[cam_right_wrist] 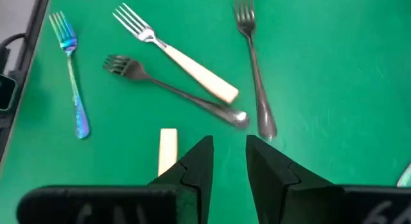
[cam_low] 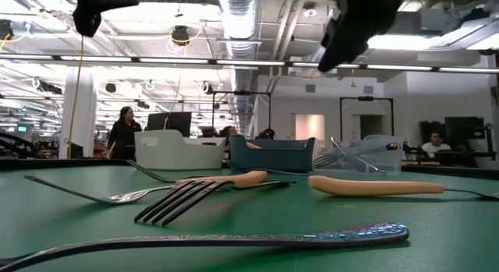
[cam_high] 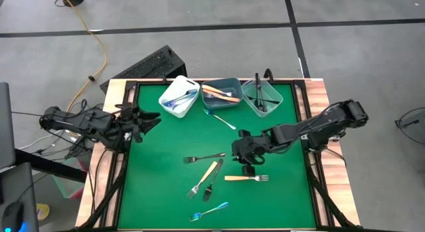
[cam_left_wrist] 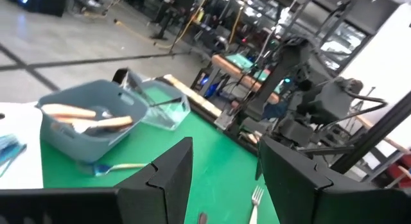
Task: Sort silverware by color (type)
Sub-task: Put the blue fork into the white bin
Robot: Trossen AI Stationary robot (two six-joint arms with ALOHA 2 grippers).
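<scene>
Several forks lie flat on the green mat (cam_high: 153,192): a dark fork (cam_right_wrist: 253,70), a cream-handled fork (cam_right_wrist: 176,54) beside another dark fork (cam_right_wrist: 173,92), a blue shimmering fork (cam_right_wrist: 70,76), and a second cream-handled fork (cam_high: 246,178). A blue-and-yellow fork (cam_high: 219,119) lies near the bins. My right gripper (cam_high: 242,162) hangs open above the mat's middle right, slanting down, nothing between its fingers (cam_right_wrist: 199,163). My left gripper (cam_high: 149,119) stands open at the table's left edge.
Three bins stand in a row at the far edge, each holding utensils: white (cam_high: 179,97), grey-blue (cam_high: 221,94), clear (cam_high: 262,97). Bare green mat lies at the left and near right. People show in the room beyond the table.
</scene>
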